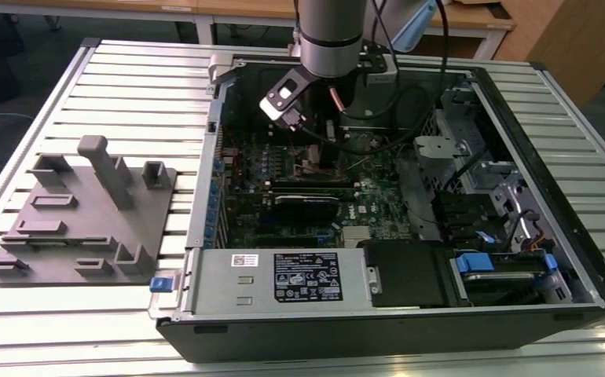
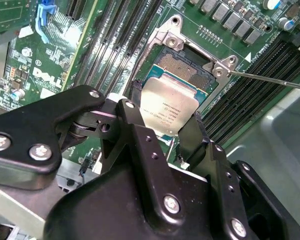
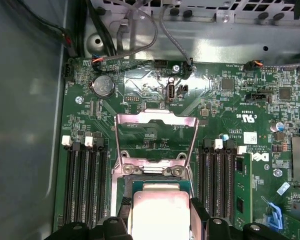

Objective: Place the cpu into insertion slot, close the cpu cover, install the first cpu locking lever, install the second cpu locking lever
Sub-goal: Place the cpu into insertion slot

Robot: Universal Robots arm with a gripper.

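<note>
In both wrist views my gripper [image 2: 166, 109] [image 3: 160, 205] is shut on the cpu [image 2: 169, 102] [image 3: 160, 212]. The cpu is a small square chip with a dull metal top, and a black finger [image 2: 195, 132] presses on each of two opposite edges. It hangs tilted just over the insertion slot [image 2: 182, 67] [image 3: 157, 184], whose pin field lies bare. The cpu cover [image 3: 157, 118], a thin silver frame with a big window, stands swung open behind the slot. A thin metal lever rod [image 2: 270, 80] sticks out beside the slot. In the exterior view the gripper [image 1: 324, 133] reaches down into the open computer case [image 1: 554, 298].
Long black memory slots [image 3: 85, 180] flank the socket on both sides. A grey box with a label [image 1: 281, 279] fills the case's near side, and cables [image 1: 408, 118] run by the arm. A grey fixture block [image 1: 82, 212] lies on the slatted table at the exterior view's left.
</note>
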